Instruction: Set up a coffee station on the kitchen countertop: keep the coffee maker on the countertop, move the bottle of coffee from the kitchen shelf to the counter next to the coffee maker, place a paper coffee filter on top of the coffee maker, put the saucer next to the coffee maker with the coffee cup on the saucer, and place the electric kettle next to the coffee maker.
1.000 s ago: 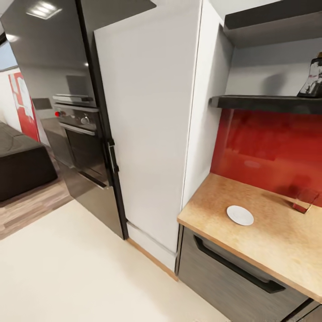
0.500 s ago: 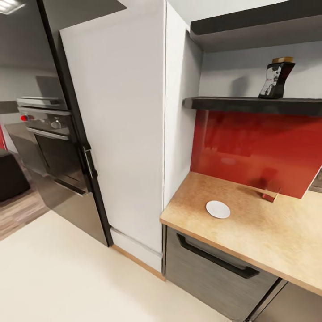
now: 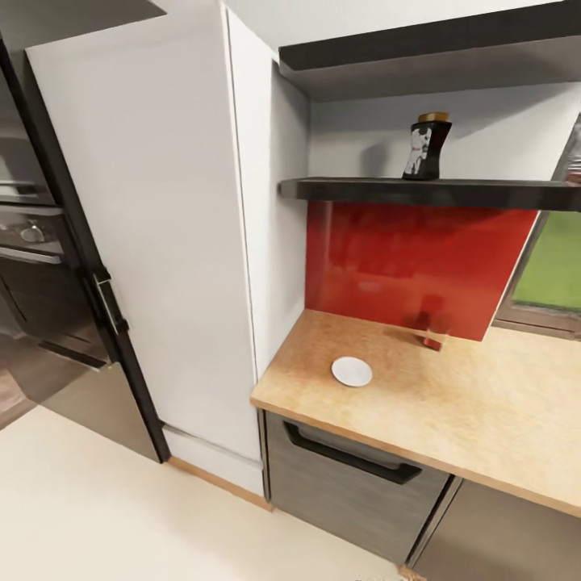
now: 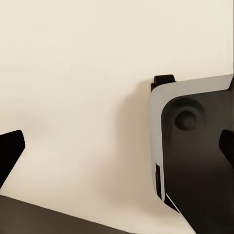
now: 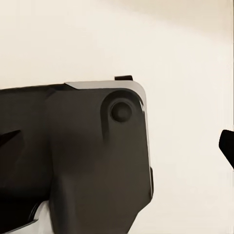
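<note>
No words, numbers or brand names can be read anywhere. The one printed surface is the pale label on the jar point(image 3: 426, 147), standing on the dark shelf point(image 3: 420, 192) in the upper right of the head view; it shows only blurred black and white marks, too small to make out. The oven knobs point(image 3: 31, 233) at the left edge carry no readable marks.

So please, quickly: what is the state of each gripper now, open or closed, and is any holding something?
Left gripper: open, holding nothing.
Right gripper: open, holding nothing.
</note>
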